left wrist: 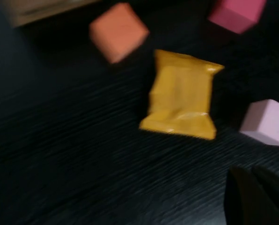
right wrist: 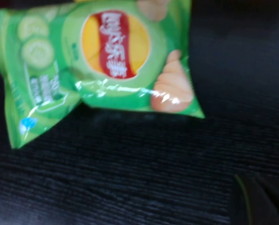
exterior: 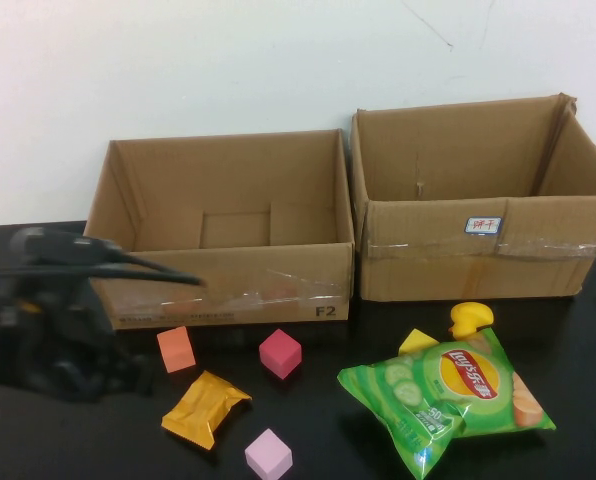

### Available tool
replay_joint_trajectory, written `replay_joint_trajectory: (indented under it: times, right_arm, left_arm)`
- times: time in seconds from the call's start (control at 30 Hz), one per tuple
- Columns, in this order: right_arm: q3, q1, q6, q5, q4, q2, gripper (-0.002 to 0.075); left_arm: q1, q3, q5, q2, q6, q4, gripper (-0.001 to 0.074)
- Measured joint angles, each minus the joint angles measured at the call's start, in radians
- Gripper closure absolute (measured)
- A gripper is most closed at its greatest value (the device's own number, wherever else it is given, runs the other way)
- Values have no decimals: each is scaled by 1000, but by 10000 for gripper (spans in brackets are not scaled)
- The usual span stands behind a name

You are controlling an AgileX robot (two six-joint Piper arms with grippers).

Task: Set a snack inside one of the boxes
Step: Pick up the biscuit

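High view: your left gripper, shut and empty, sits near the table's left edge with the yellow snack packet just beside it, while the right gripper, also shut and empty, is out of view.

Green chip bag with a red-and-yellow logo, golden-yellow snack packet, orange cube, magenta cube, pale pink cube, brown cardboard boxes, black wood-grain desk.

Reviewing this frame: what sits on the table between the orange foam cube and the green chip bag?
In the high view, the red cube lies between the orange cube and the chip bag. Both grippers are shut.
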Motion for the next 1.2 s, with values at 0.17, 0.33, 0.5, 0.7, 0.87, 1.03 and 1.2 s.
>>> replay_joint_trajectory:
  times: [0.17, 0.33, 0.5, 0.7, 0.87, 1.03, 1.2]
  right_arm:
    - [0, 18, -9, -11, 2, 25, 726]
    - [0, 20, -28, -36, -1, 25, 712]
    - [0, 20, -44, -42, -1, 25, 700]
    - [0, 20, -52, -42, -1, 25, 697]
    - [0, 20, -54, -42, -1, 25, 697]
    - [0, 20, -55, -41, -1, 25, 697]
    - [0, 20, -57, -39, 2, 25, 697]
  left_arm:
    - [-136, -33, -107, 145, 2, 63, 731]
    - [-214, -38, -175, 292, 2, 173, 566]
    - [-238, -42, -291, 426, -38, 254, 237]
    - [-238, -110, -322, 554, -170, 263, 127]
    - [-238, -191, -283, 648, -190, 267, 126]
    - [-238, -253, -216, 692, -196, 276, 186]
    - [-238, -315, -100, 705, -218, 278, 411]
